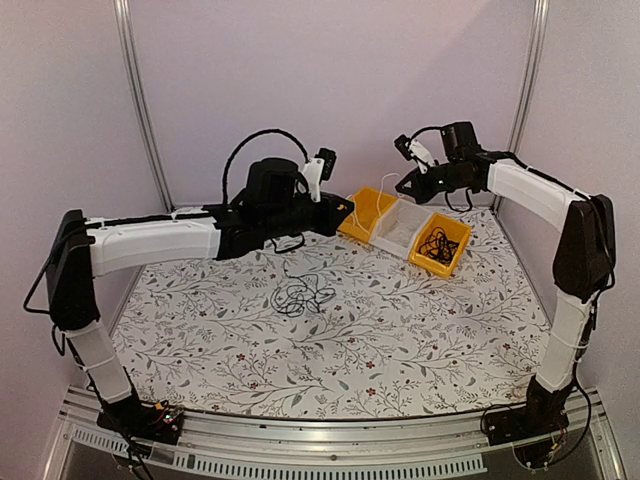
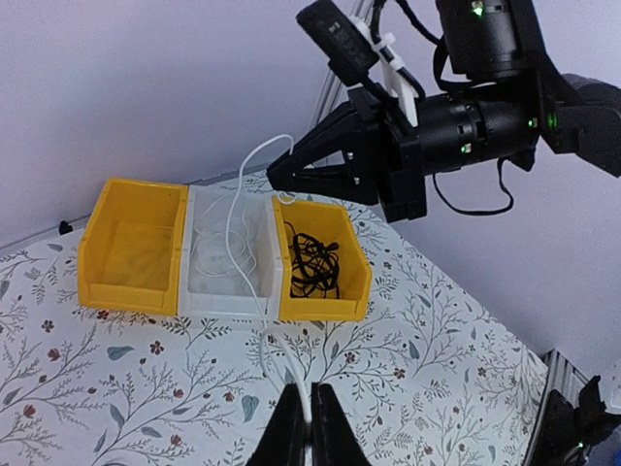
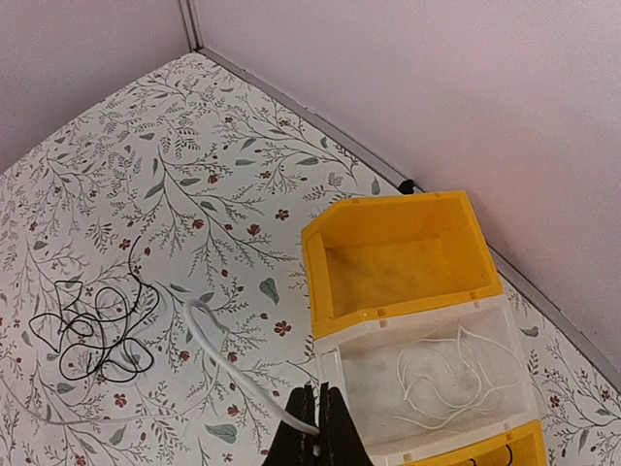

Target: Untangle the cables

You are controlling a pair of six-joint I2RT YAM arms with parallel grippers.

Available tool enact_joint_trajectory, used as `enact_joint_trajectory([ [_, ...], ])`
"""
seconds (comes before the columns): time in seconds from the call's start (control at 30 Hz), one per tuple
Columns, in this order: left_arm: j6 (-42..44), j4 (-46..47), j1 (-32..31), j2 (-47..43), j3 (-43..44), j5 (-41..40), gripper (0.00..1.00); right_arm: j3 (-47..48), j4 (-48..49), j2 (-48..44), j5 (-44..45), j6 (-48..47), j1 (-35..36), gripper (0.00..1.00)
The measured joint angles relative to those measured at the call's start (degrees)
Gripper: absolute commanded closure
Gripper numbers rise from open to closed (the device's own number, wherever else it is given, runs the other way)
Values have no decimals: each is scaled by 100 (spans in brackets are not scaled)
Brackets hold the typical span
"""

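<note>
A thin white cable (image 1: 386, 193) runs between my two grippers, above the white bin (image 1: 393, 240). My left gripper (image 1: 350, 213) is shut on one end of it (image 2: 291, 374). My right gripper (image 1: 405, 186) is shut on the other end (image 3: 228, 359); it also shows in the left wrist view (image 2: 281, 175). A loose clump of thin black cables (image 1: 302, 295) lies on the floral mat in front of the bins, and it shows in the right wrist view (image 3: 92, 330). More black cables (image 2: 310, 260) lie in the right yellow bin (image 2: 325, 306). White cables (image 3: 456, 374) lie in the white bin.
Three bins stand in a row at the back right: a left yellow bin (image 1: 352, 228) with nothing showing inside, the white one, and a right yellow one (image 1: 445, 268). Walls and metal posts close in the back and sides.
</note>
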Motion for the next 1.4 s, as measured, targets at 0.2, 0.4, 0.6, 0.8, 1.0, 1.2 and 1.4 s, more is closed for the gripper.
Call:
enact_joint_trajectory([
  [0.2, 13, 330, 52, 1416, 1327, 197, 100, 157, -98, 599, 540, -116, -417, 96],
  [0.4, -127, 584, 160, 3088, 2970, 166, 100, 739, -258, 1449, 649, -103, -627, 64],
  [0.6, -354, 544, 291, 4273, 4120, 105, 100, 1572, -503, 2245, 640, -111, -625, 38],
  [0.8, -490, 754, 328, 4343, 4153, 66, 100, 643, -560, 1707, 629, -153, -623, 37],
  [1.0, -619, 977, 341, 4343, 4133, 144, 100, -398, -367, 358, -15, -240, -623, 28],
  [1.2, -680, 1141, 361, 4336, 3930, 238, 100, -723, -142, -396, -916, -656, -542, 26],
  [1.4, -706, 1152, 367, 4304, 3847, 267, 100, -710, -142, -186, -1198, -767, -382, 29],
])
